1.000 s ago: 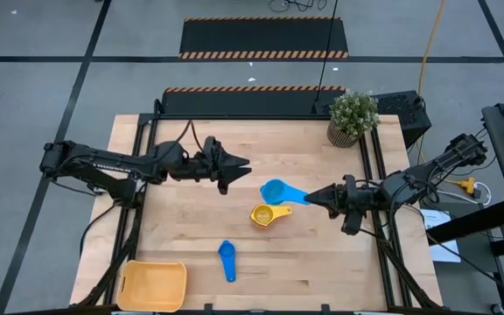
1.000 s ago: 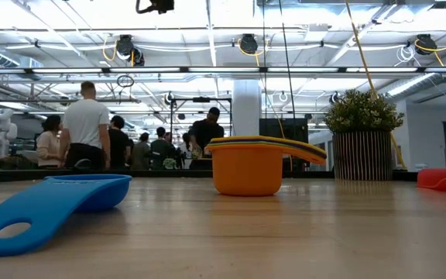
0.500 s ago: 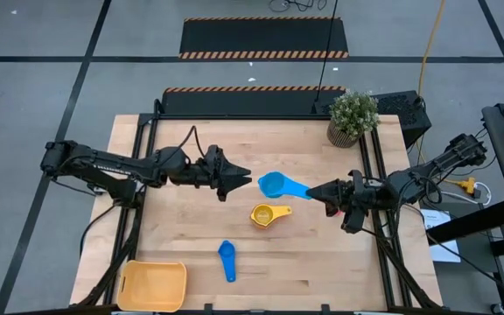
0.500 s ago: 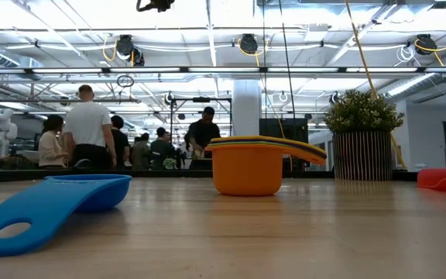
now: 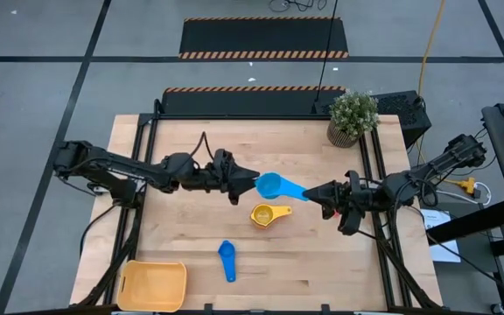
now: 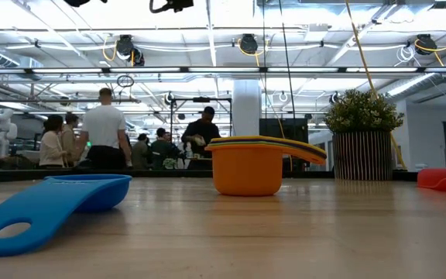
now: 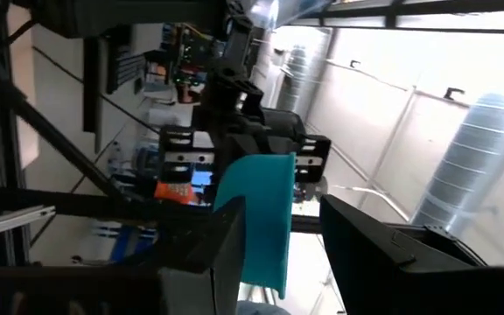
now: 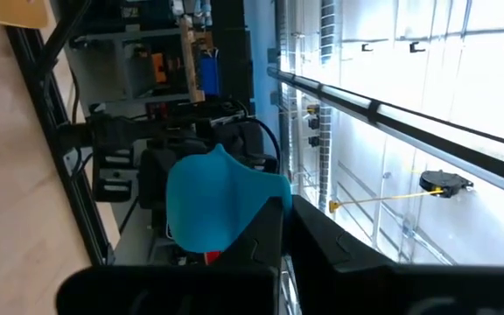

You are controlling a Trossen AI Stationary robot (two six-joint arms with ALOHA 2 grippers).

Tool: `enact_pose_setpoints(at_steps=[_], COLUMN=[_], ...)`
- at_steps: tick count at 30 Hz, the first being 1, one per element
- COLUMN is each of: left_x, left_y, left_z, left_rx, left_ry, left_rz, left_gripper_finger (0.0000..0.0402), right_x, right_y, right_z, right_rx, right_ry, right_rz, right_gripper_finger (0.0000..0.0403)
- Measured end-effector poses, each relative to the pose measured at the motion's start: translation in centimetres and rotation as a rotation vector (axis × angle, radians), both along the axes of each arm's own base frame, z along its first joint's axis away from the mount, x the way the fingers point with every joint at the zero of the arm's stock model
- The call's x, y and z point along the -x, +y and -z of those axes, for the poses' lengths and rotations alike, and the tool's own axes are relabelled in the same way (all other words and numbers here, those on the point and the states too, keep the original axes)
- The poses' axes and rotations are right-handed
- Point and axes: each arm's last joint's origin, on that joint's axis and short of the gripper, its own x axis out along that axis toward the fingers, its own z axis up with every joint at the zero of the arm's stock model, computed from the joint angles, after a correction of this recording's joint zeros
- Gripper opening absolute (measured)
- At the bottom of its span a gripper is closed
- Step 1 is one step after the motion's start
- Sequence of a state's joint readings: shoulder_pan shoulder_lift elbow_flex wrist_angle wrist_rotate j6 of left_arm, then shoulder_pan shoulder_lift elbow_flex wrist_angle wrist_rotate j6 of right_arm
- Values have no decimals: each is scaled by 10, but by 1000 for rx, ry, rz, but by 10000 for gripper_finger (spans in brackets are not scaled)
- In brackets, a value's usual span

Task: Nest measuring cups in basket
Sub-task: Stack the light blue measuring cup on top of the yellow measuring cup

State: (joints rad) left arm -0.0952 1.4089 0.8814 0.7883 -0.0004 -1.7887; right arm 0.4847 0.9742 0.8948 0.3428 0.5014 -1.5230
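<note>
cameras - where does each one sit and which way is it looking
High view: overhead, straight down on the table; both arms show.
Low view: table height, looking level across at the stacked cups; no arm shows.
Left wrist view: past the left hand at the blue cup.
Right wrist view: past the right hand holding it.
High and both wrist views share that cup.
</note>
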Motion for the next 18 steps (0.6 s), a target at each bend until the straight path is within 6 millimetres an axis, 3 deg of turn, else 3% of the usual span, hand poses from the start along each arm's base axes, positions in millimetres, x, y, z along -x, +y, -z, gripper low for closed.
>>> enact_pose_setpoints(at_steps=[18], left_x=[2], left_y=[-3], left_z=[-5], left_rx=[-39], left_ry=[-60], left_rz=[91], left_gripper_finger=[149], right_x=[0], right_y=[0], right_z=[0], right_rx=[-19], right_ry=[-2], right_rz=[-8], right_gripper_finger=[0])
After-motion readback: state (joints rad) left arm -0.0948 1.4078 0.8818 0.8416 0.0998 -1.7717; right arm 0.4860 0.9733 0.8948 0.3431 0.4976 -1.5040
